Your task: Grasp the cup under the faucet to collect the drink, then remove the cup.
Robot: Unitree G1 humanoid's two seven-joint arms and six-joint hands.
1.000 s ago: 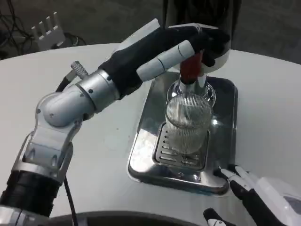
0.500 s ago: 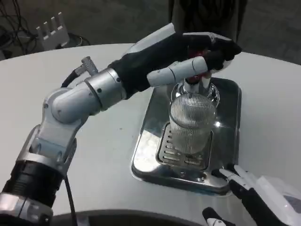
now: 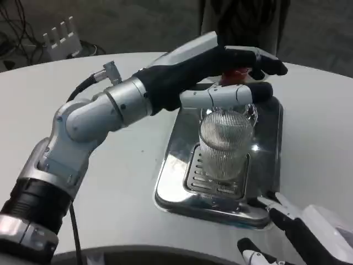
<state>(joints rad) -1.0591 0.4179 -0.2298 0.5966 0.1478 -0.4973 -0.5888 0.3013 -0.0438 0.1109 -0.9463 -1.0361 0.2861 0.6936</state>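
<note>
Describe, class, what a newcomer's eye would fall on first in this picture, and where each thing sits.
First, the left hand reaching across the middle of the picture, its fingers around the dispenser's red handle. Just below stands a ribbed clear cup, upright on the grate of a shiny metal drip tray. At the lower right corner, the right hand waits beside the tray, fingers apart.

The cup (image 3: 225, 144) stands on the drip tray (image 3: 177, 160), under the left robot hand (image 3: 231, 72).
</note>
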